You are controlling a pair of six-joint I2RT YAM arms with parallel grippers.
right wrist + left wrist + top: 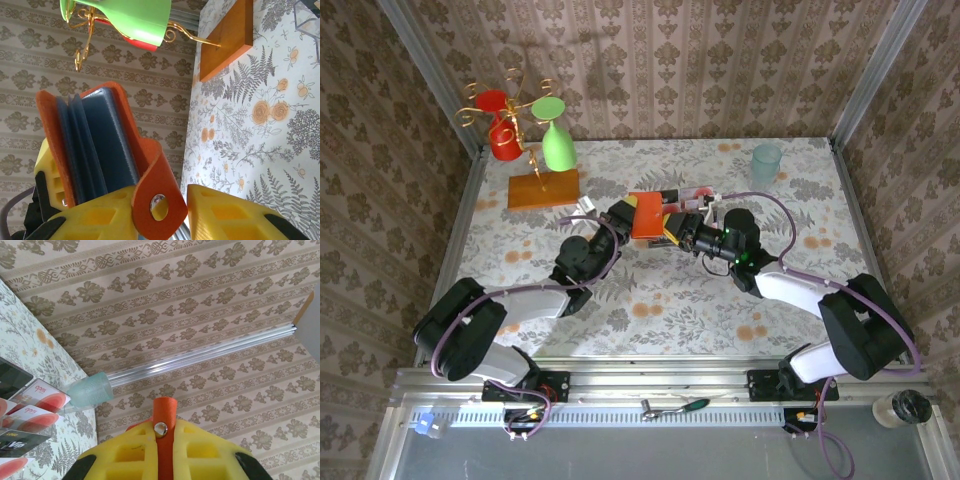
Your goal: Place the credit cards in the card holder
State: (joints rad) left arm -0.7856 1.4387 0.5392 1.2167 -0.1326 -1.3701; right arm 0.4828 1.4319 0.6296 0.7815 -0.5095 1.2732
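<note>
Holder (100, 145): open, held up off the table (650, 290).
Left gripper (164, 450): pinching its strap (165, 412).
Right gripper (167, 212): around its flap (150, 170); grip unclear.
Cards (37, 412): on table; none visibly inserted.

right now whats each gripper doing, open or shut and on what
left gripper: shut on the card holder.
right gripper: open, jaws apart with the holder's snap flap between them; no grip on it yet.
</note>
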